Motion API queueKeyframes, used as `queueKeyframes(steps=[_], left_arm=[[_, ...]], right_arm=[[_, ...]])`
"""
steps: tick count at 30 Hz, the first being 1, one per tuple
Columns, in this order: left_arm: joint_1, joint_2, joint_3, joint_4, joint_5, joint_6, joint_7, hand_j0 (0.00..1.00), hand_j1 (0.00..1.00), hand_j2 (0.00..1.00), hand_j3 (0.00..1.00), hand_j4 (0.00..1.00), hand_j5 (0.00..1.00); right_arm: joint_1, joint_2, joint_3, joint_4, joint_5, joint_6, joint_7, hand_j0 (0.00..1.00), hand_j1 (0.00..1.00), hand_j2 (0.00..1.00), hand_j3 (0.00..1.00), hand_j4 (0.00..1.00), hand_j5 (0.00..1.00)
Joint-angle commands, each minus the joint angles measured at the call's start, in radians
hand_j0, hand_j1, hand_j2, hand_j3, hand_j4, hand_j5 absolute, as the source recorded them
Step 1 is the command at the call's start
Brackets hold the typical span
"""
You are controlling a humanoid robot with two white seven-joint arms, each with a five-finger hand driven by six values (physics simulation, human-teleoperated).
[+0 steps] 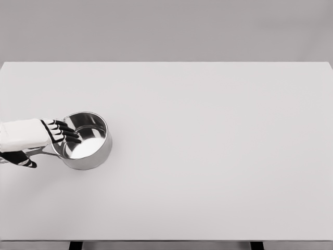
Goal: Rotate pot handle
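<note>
Just beyond our left hand (pixel 39 136), whose fingers (pixel 66 133) lie loosely spread over the near rim, the pot (pixel 86 140) sits on the table (pixel 208 156); its handle (pixel 37 152) passes beneath the palm, ungrasped, so we judge a turn could skid the pot sideways

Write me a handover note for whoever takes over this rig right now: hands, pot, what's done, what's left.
Left hand: in from the left edge, fingers extended over the near-left rim of the pot; the thumb shows below the handle. A firm grasp is not visible.
Right hand: out of view.
Pot: steel, empty, upright on the table at its left side, handle pointing left toward the edge.
Done: hand brought to the pot.
Left: rotate the handle; how far it has turned cannot be judged.
</note>
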Motion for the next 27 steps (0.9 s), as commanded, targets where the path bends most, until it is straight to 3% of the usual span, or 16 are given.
queueKeyframes(steps=[1,13,27], left_arm=[[0.005,0.002,0.001,-0.006,0.029,0.002,0.000,1.00,1.00,1.00,1.00,1.00,1.00],[0.017,-0.005,0.029,0.011,0.077,0.002,0.002,1.00,1.00,1.00,1.00,1.00,1.00],[0.023,0.001,0.031,0.083,0.121,0.002,0.003,1.00,1.00,1.00,1.00,1.00,1.00]], right_arm=[[0.000,0.000,0.000,0.000,0.000,0.000,0.000,1.00,1.00,1.00,1.00,1.00,1.00],[0.000,0.000,0.000,0.000,0.000,0.000,0.000,1.00,1.00,1.00,1.00,1.00,1.00],[0.000,0.000,0.000,0.000,0.000,0.000,0.000,1.00,1.00,1.00,1.00,1.00,1.00]])
